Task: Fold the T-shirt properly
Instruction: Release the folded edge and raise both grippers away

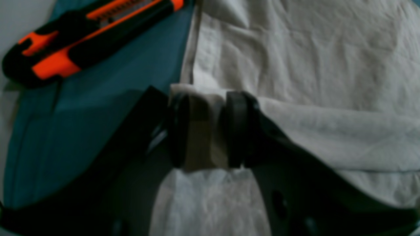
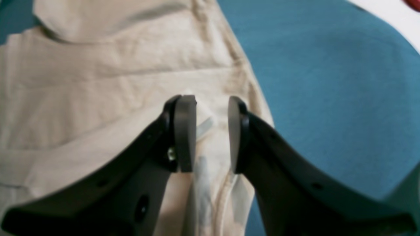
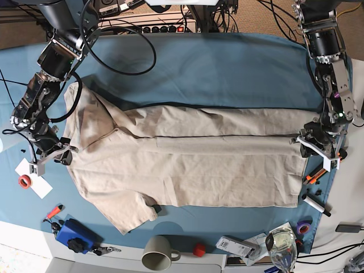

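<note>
Two arms reach in from the far corners of your tabletop, which is draped in a blue cloth (image 3: 227, 62). Lying across the middle of that cloth is the T-shirt (image 3: 187, 165), beige and wrinkled, its collar end toward the base view's left and its hem toward the right, with the far long edge folded over toward the centre. One sleeve points at the near edge. Your left gripper (image 1: 206, 131) sits at the hem end; its jaws stand a little apart with a fold of the shirt's fabric filling the gap between the pads. Your right gripper (image 2: 211, 134) sits at the collar end, jaws parted, with a ridge of the shirt between them that does not touch the pads. An orange and black utility knife (image 1: 82, 39) lies on the cloth just beside the hem. Along the near edge you have a mug (image 3: 159, 252) and a blue box (image 3: 73, 234).
</note>
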You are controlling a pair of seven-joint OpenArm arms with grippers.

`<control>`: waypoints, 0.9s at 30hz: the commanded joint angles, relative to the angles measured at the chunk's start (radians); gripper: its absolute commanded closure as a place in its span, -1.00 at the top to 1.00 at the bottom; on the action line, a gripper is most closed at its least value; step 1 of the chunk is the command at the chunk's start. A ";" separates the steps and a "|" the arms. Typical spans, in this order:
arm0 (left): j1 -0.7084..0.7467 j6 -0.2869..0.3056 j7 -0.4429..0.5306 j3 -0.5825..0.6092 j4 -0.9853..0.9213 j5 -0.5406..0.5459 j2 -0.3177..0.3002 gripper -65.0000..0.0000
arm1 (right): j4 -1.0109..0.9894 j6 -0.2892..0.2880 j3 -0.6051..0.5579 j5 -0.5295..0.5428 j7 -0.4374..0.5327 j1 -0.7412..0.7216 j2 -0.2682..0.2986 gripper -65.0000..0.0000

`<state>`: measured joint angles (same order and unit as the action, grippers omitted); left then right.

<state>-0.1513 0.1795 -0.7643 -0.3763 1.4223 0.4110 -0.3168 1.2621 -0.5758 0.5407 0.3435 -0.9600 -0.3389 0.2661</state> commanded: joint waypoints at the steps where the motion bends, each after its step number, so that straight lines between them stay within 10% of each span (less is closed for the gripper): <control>1: -0.041 0.005 -0.002 -0.006 0.018 0.007 -0.019 -0.40 | 0.021 -0.003 0.002 0.036 0.011 -0.033 0.031 -0.47; 10: -0.151 0.005 -0.390 -0.006 0.052 0.031 -0.021 -0.06 | 0.061 -0.004 0.005 0.110 -0.090 -0.035 0.050 -0.47; 27: 0.105 0.111 -0.378 -0.406 0.140 0.300 -0.029 -0.06 | 0.061 -0.023 0.107 0.221 -0.214 -0.035 0.050 -0.47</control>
<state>-0.0349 0.2848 -1.1522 -0.7811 1.5444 0.6907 -0.3283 1.3029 -0.5957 0.6460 0.5457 -1.1915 -0.3470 0.2958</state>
